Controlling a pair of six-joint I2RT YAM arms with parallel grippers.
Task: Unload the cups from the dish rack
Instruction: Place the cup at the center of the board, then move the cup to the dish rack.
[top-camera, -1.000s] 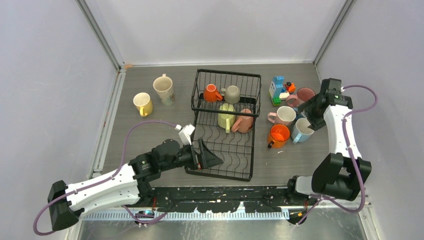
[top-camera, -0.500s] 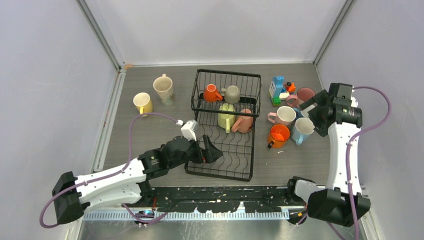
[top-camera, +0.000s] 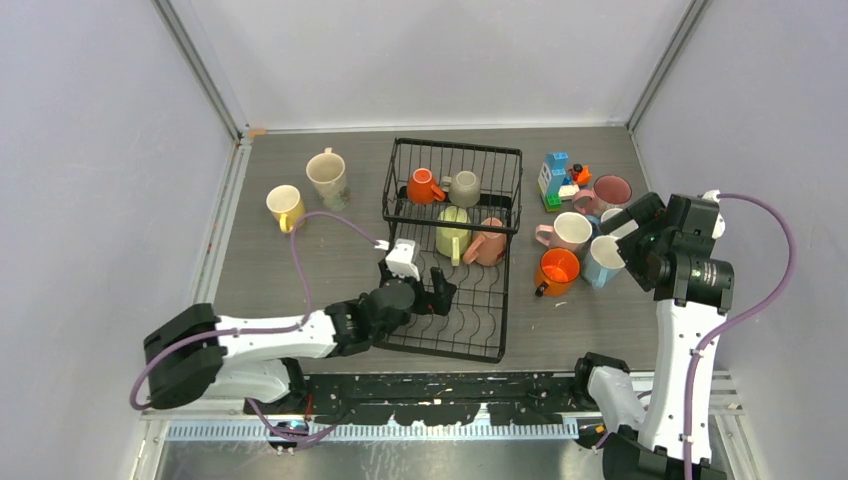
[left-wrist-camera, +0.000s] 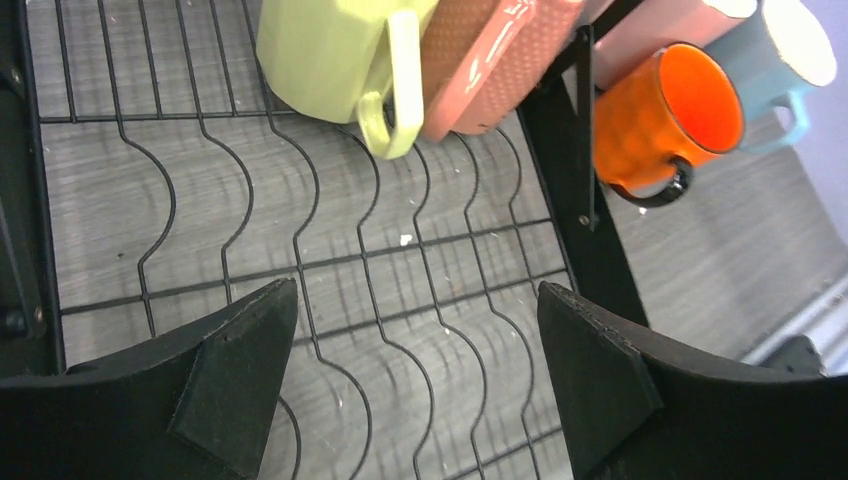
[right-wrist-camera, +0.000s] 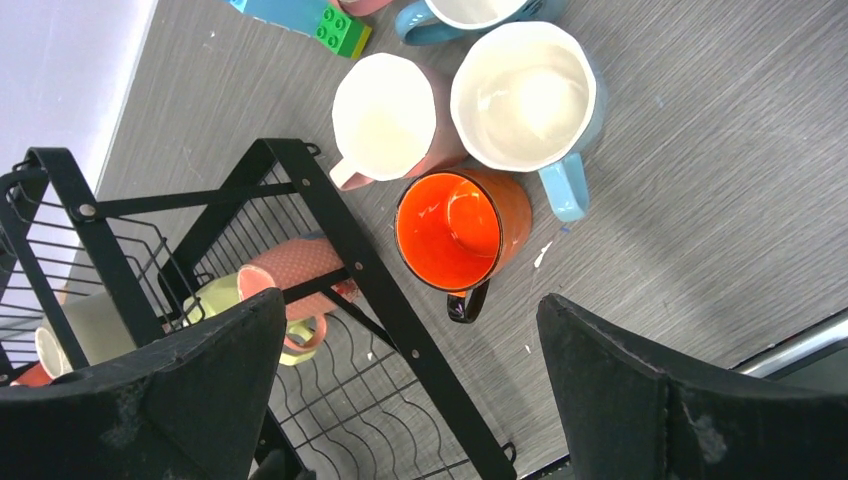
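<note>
The black wire dish rack (top-camera: 505, 300) holds an orange cup (top-camera: 424, 186) and a grey cup (top-camera: 464, 188) in its basket. A pale green cup (top-camera: 452, 232) and a pink cup (top-camera: 487, 243) lie on its tray. My left gripper (top-camera: 437, 290) is open and empty over the tray wires (left-wrist-camera: 400, 260), just short of the green cup (left-wrist-camera: 330, 50) and pink cup (left-wrist-camera: 490, 60). My right gripper (top-camera: 632, 232) is open and empty, raised above the orange cup (right-wrist-camera: 462, 232), light blue cup (right-wrist-camera: 525, 95) and pink cup (right-wrist-camera: 390, 118) on the table.
A yellow cup (top-camera: 285, 207) and a cream cup (top-camera: 328, 178) stand left of the rack. A toy-block figure (top-camera: 557, 180) and a dark pink cup (top-camera: 610, 190) stand at the back right. The rack's right frame bar (right-wrist-camera: 380, 280) runs to the left of my right gripper.
My left arm has reached forward over the rack tray towards the green and pink cups. My right arm has lifted and drawn back from the cups on the right.
</note>
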